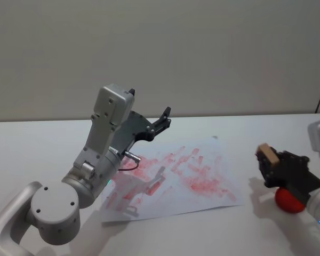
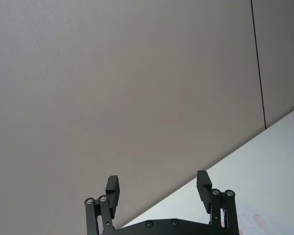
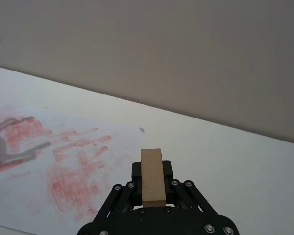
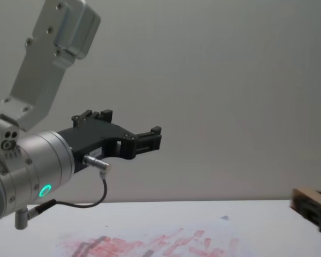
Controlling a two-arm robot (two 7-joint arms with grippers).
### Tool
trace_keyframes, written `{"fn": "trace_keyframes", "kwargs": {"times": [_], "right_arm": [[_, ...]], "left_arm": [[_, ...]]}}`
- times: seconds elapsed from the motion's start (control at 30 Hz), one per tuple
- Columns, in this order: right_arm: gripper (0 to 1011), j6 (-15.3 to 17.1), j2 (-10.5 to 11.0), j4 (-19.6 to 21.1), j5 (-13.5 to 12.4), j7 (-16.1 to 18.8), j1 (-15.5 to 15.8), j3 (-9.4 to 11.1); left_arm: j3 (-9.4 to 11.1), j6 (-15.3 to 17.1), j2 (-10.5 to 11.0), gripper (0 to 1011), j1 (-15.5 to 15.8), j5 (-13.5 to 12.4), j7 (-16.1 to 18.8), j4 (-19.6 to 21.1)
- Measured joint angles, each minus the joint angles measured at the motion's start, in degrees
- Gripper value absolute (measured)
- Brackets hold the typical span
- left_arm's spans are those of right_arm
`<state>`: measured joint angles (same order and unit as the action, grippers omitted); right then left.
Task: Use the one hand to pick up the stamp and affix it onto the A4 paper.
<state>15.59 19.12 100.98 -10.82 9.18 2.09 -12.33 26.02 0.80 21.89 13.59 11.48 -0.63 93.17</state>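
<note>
Plain pale wall behind a white table (image 1: 37, 141). The left gripper (image 2: 157, 188) hangs raised over the left end of the A4 paper (image 1: 202, 176), fingers spread wide and empty. The right gripper (image 1: 273, 164) is clamped on the stamp (image 1: 266, 153), whose long axis runs along the fingers. The stamp is off the sheet's right edge, with the paper at its nine o'clock

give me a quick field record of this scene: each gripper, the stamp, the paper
left gripper: open, empty, raised above the table
right gripper: shut on the stamp, right of the paper
stamp: wooden end pointing outward, not touching the paper
paper: flat on the table, covered in red prints
red object: beneath the right gripper
</note>
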Motion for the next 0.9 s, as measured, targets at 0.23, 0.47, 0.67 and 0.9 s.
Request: {"fn": "trace_keyframes", "kwargs": {"times": [0.23,0.47,0.67,0.9], "right_arm": [[219,-0.41,-2.03,-2.94,-0.47,5.36,-3.26,-1.06],[219,1.29,-4.07,-6.7,-0.98,10.16,-6.68,-2.07],[219,3.97,-5.38,-10.55,-0.36,13.7,-9.35,-2.94],[219,6.4,-6.57,-15.07,2.13,17.05,-12.07,-4.01]], "left_arm": [[0.0,0.0,0.0,1001,0.0,0.0,0.0,0.0],[0.0,0.0,0.0,1001,0.0,0.0,0.0,0.0],[0.0,0.0,0.0,1001,0.0,0.0,0.0,0.0],[0.0,0.0,0.0,1001,0.0,0.0,0.0,0.0]]}}
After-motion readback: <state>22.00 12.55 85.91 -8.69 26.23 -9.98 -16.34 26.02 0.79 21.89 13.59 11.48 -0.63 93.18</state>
